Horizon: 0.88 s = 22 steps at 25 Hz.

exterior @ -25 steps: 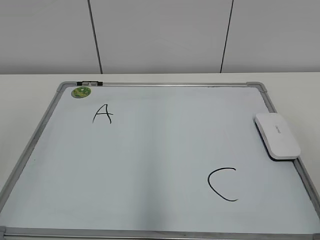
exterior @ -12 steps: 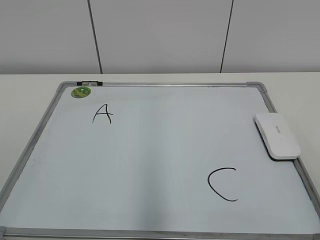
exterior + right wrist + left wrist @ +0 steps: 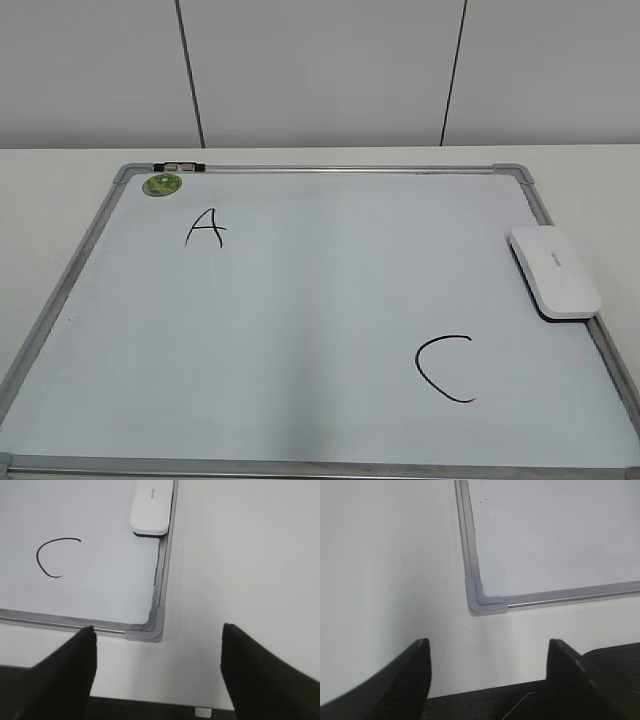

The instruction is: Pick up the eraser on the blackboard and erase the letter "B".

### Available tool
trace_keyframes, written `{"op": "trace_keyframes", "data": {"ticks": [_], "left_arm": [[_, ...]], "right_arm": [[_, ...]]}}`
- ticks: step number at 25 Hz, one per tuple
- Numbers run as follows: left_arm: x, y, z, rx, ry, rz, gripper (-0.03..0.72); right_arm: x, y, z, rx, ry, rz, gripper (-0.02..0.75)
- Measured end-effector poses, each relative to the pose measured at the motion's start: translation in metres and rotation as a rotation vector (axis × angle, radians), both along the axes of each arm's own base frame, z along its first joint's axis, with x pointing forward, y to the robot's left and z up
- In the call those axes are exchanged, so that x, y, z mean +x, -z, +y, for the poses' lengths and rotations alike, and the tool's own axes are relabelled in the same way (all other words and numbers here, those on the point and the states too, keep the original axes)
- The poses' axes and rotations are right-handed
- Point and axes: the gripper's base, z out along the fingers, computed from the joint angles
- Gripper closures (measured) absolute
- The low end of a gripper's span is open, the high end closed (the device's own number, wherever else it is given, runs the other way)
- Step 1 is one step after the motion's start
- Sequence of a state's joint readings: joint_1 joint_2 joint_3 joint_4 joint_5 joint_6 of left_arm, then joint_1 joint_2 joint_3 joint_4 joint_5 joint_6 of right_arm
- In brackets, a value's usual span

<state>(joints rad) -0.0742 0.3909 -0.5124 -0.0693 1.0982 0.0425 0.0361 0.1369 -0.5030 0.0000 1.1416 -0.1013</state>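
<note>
The blackboard [image 3: 300, 330], a white dry-erase board with a silver frame, lies flat on the table. The white eraser [image 3: 555, 270] rests on its right edge; it also shows in the right wrist view [image 3: 152, 505]. No letter "B" shows on the board; only a black "A" [image 3: 205, 228] and a black "C" [image 3: 445, 368] are there. My left gripper [image 3: 487, 652] is open and empty over the table by the board's near-left corner [image 3: 477, 600]. My right gripper [image 3: 157, 640] is open and empty by the near-right corner [image 3: 147, 627]. Neither gripper shows in the exterior view.
A small green round magnet [image 3: 162, 184] sits at the board's far-left corner. White table [image 3: 60, 170] surrounds the board. A grey panelled wall stands behind. The table's near edge shows just below both grippers.
</note>
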Motion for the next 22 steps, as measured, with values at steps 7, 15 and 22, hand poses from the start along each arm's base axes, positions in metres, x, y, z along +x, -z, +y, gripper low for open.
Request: {"op": "trace_keyframes", "data": {"ticks": [7, 15, 22], "left_arm": [[0.0004, -0.0001, 0.0001, 0.001, -0.001, -0.005, 0.181], [0.0005, -0.0002, 0.0001, 0.001, -0.001, -0.007, 0.187], [-0.0001, -0.0004, 0.0002, 0.001, -0.001, -0.011, 0.188]], "right_arm": [[0.0, 0.0, 0.0, 0.002, 0.001, 0.0, 0.146], [0.0, 0.0, 0.0, 0.002, 0.001, 0.0, 0.146], [0.0, 0.0, 0.0, 0.002, 0.001, 0.0, 0.146]]}}
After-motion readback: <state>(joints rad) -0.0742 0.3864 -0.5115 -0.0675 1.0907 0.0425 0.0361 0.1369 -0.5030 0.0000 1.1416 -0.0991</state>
